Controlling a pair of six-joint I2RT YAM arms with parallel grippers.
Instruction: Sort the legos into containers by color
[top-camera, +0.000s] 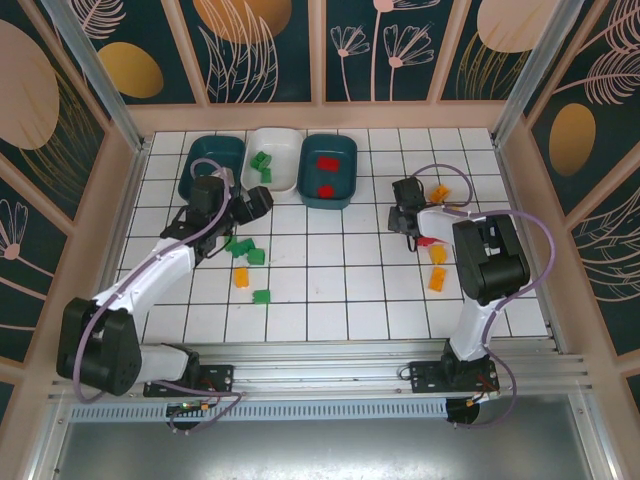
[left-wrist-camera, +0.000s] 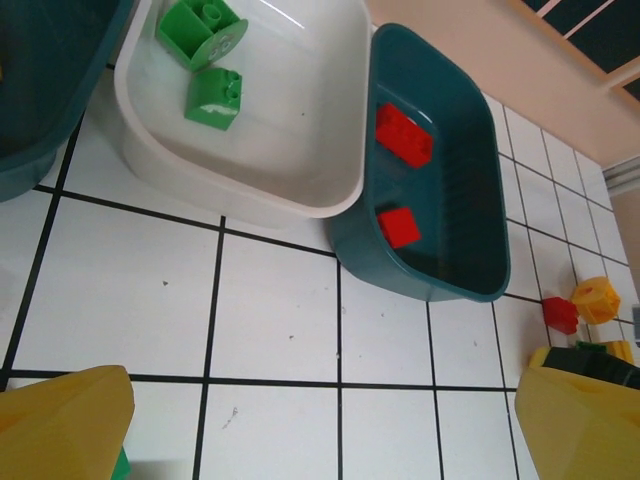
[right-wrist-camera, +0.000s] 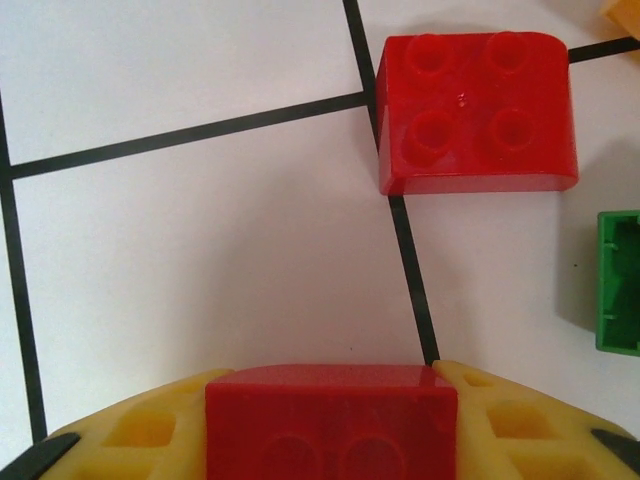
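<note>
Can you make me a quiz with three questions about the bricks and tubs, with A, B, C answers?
1. How many red bricks lie in the right-hand teal tub? A) none B) two C) five
2. Which tub holds green bricks? A) the white tub B) the right-hand teal tub C) none
3. What sits inside the right gripper? A) nothing B) a green brick C) a red brick

1 B: two show inside it. 2 A: they sit in the white one. 3 C: red fills the gap between its yellow fingers.
</note>
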